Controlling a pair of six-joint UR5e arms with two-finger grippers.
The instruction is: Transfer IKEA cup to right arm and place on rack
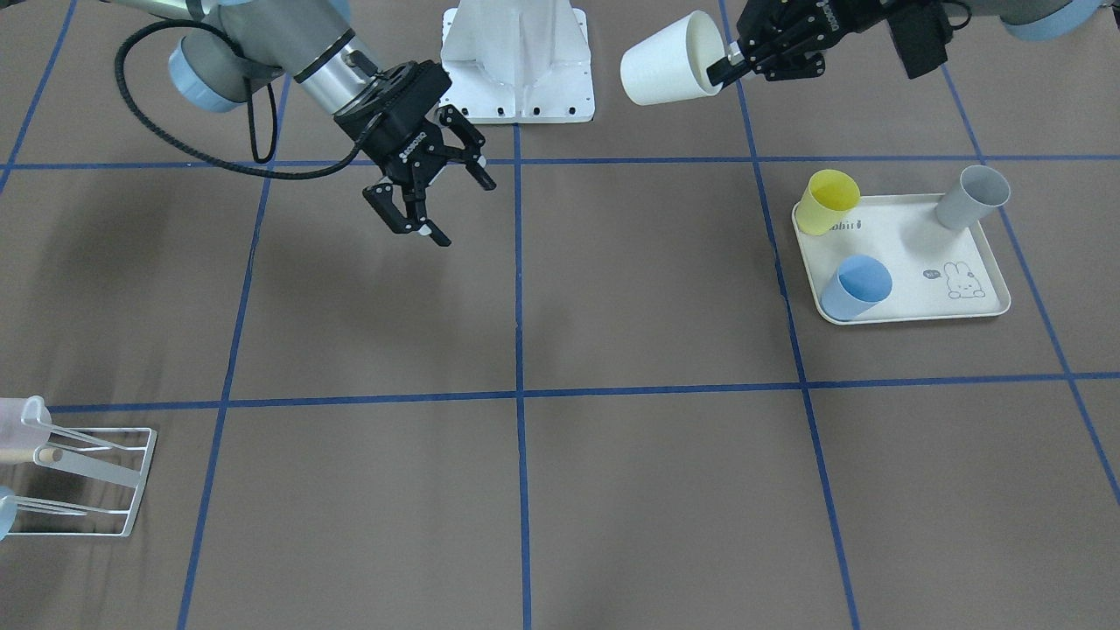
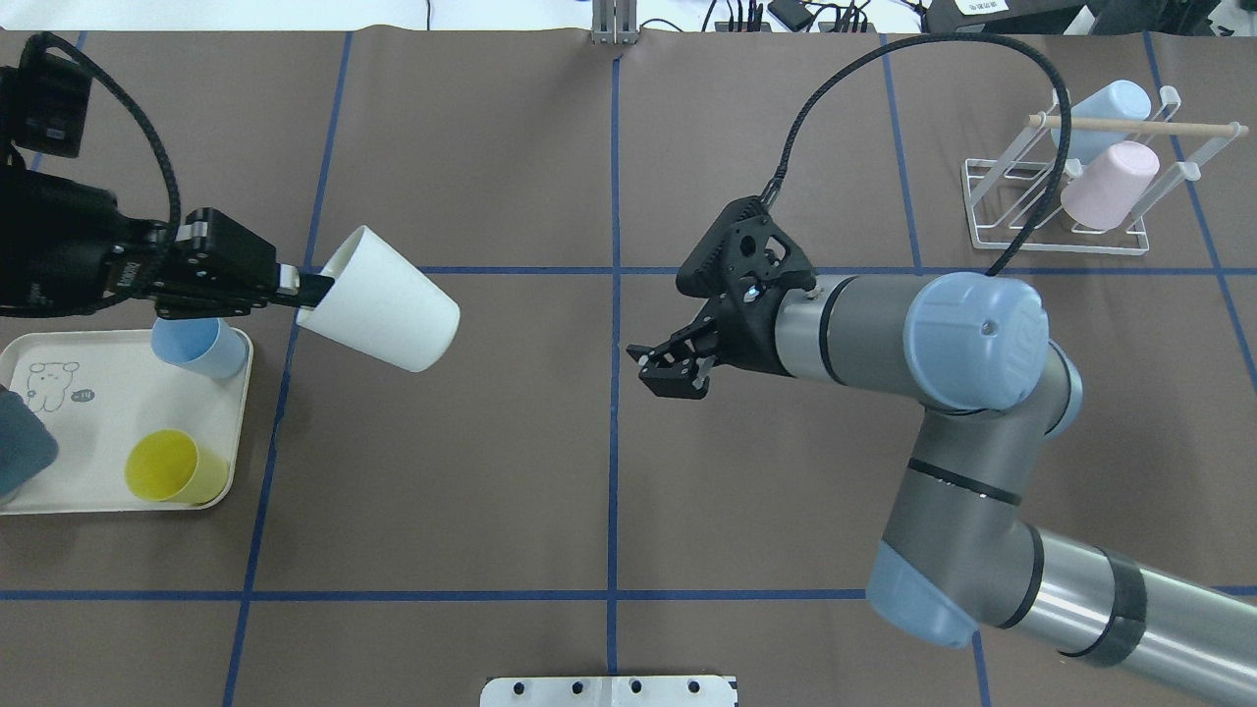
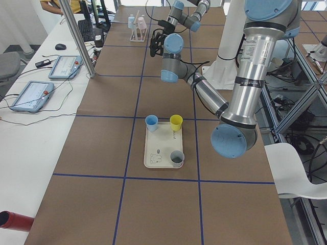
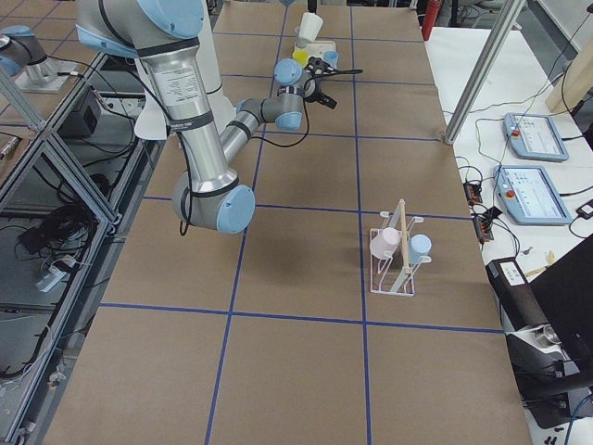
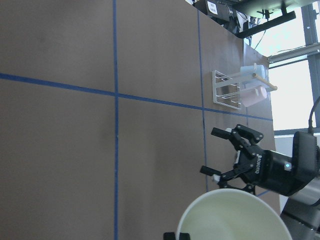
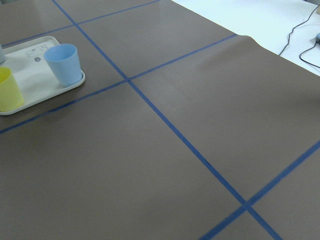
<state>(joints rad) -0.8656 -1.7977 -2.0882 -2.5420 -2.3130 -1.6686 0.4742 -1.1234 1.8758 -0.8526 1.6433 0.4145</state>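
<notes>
Overhead exterior shows six cups. One white cup (image 2: 383, 314) hangs tilted above the table (image 2: 491, 147), its rim pinched by the left gripper (image 2: 309, 290). A blue cup (image 2: 196, 346), a yellow cup (image 2: 172, 466) and a grey cup (image 2: 20, 447) stand on the one tray (image 2: 98, 393). A pink cup (image 2: 1110, 185) and a pale-blue cup (image 2: 1100, 113) sit on the one rack (image 2: 992, 211). The right gripper (image 1: 463, 210) is spread wide. Blue tape lines (image 2: 614, 442) grid the brown cover.

Silver-grey right arm (image 2: 859, 316) (light-blue caps (image 2: 972, 339)), black cable (image 2: 982, 37)

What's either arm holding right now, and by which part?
The left tool grips the white cup by its rim, one finger inside the mouth, with the cup off the table. The right tool is open and empty.
</notes>
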